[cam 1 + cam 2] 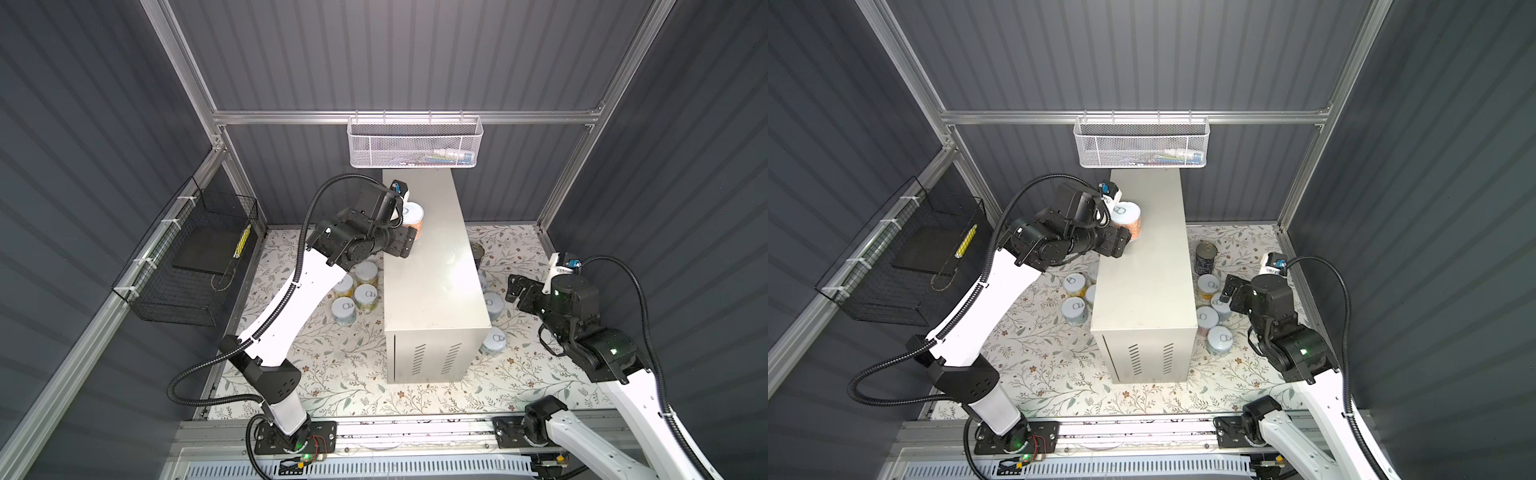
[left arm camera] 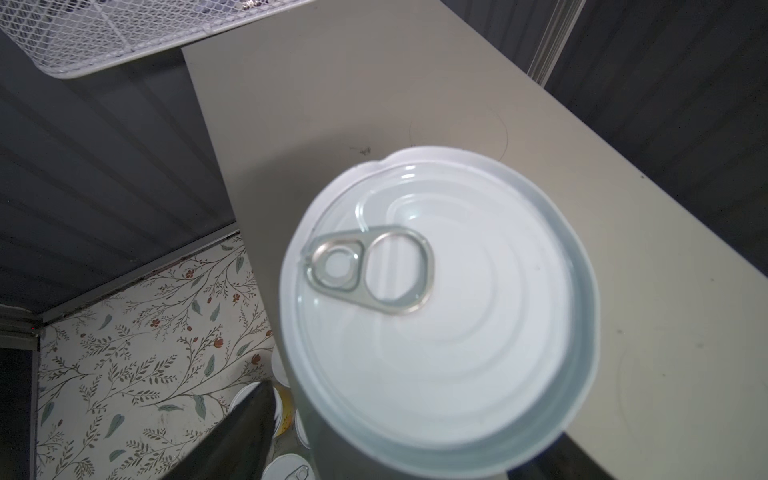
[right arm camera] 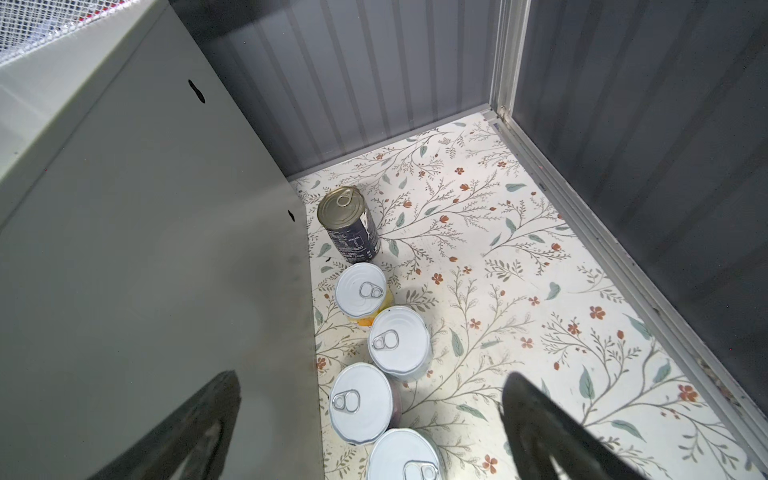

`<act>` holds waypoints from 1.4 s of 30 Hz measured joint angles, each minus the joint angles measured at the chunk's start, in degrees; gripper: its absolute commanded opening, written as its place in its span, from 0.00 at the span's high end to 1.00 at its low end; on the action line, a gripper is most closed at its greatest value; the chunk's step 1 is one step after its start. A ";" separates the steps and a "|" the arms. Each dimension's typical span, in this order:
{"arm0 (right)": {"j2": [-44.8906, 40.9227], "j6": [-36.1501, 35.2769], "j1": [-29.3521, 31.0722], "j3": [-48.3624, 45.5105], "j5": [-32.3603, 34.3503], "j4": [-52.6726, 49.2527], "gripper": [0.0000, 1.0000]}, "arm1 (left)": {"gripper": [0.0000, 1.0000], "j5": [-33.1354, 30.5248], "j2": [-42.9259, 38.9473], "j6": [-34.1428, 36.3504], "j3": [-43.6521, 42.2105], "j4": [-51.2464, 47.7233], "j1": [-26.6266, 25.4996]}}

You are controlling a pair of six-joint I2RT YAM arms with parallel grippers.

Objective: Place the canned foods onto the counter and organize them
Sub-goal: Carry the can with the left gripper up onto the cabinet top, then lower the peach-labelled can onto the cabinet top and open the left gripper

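White basket (image 1: 374, 143) — packets (image 1: 451, 156) inside (blurred); cans (image 1: 365, 296) beside the counter (image 1: 436, 270).

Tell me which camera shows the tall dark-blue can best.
The right wrist view: the dark-blue can stands upright beside the counter, lid and label clear. Both top views show it small; in a top view the counter hides most of it. The left wrist view misses it.

My stereo head hangs high at the near end and looks steeply down, so both top views share the whole floral floor (image 1: 332, 374) and the counter (image 1: 432, 266). My left wrist camera sits very close over the lid of an orange-labelled can (image 2: 440, 307), with the counter top behind it. My right wrist camera looks from farther off along the counter's side at pale-lidded cans (image 3: 399, 340) and a dark-blue can (image 3: 351, 232).
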 measured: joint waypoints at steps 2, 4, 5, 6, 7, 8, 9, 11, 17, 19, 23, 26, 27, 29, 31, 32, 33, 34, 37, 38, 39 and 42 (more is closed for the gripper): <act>-0.15 0.35 0.00 -0.26 -0.50 0.57 0.01 | 0.20 -0.74 0.13 -0.02 0.07 0.50 0.00; -0.22 0.81 0.00 -1.03 -0.92 1.27 0.01 | 0.18 -1.49 0.74 0.02 0.81 0.55 0.00; -0.22 0.87 0.00 -1.33 -1.09 1.36 0.01 | 0.18 -1.90 1.22 0.07 1.44 0.61 0.00; -0.07 0.92 0.00 -1.66 -1.16 1.53 0.01 | 0.17 -2.47 1.90 0.24 2.23 0.92 0.00; 0.17 0.98 0.00 -1.90 -1.33 1.68 0.01 | 0.17 -2.95 2.60 0.44 3.04 1.20 0.00; 0.48 1.03 0.00 -2.01 -1.57 1.70 0.01 | 0.17 -3.45 3.21 0.63 3.72 1.60 0.00; 0.85 1.05 0.00 -2.08 -1.73 1.75 0.01 | 0.17 -4.00 3.93 1.01 4.44 2.10 0.00; 1.53 1.07 0.00 -2.12 -2.01 2.12 0.01 | 0.17 -4.90 5.38 1.60 5.88 2.73 0.00; 2.84 1.31 0.00 -2.51 -2.43 3.17 0.01 | 0.18 -7.02 10.16 3.93 9.94 4.81 0.13; 3.23 1.62 0.00 -2.82 -2.69 3.69 0.01 | 0.20 -6.95 11.28 4.44 10.16 5.77 0.50; 4.35 2.60 0.00 -3.37 -4.02 4.72 0.01 | 0.24 -5.64 12.28 4.52 10.27 8.39 2.51; 5.75 3.02 0.00 -3.41 -4.81 5.44 0.01 | 0.25 -4.37 12.72 4.52 10.25 9.90 4.68; 6.25 3.21 0.00 -3.41 -5.05 5.57 0.01 | 0.26 -3.87 12.92 4.50 10.25 10.67 5.35; 6.93 3.39 0.00 -3.41 -5.40 5.57 0.01 | 0.28 -3.02 13.44 4.50 10.43 11.87 6.14; 7.39 3.43 0.00 -3.41 -5.60 5.60 0.01 | 0.29 -2.12 14.91 4.50 11.72 12.57 7.10; 7.50 3.43 0.00 -3.41 -5.62 5.66 0.01 | 0.29 -1.73 15.87 4.52 12.66 12.83 7.43; 7.63 3.43 0.00 -3.41 -5.62 5.75 0.01 | 0.29 -1.29 16.85 4.52 13.64 13.07 7.63; 7.78 3.43 0.00 -3.41 -5.62 5.92 0.01 | 0.29 -0.81 18.01 4.55 14.67 13.40 7.82; 8.33 3.43 0.00 -3.41 -5.60 5.99 0.01 | 0.30 0.33 21.16 4.57 17.55 14.34 7.91; 8.50 3.41 0.00 -3.41 -5.60 6.01 0.01 | 0.30 0.74 21.97 4.59 18.25 14.71 7.91; 8.70 3.41 0.00 -3.41 -5.57 6.05 0.01 | 0.30 0.96 22.75 4.61 19.02 15.26 7.91; 9.31 3.41 0.00 -3.41 -5.57 6.47 0.01 | 0.30 1.62 23.93 4.70 20.20 16.20 8.55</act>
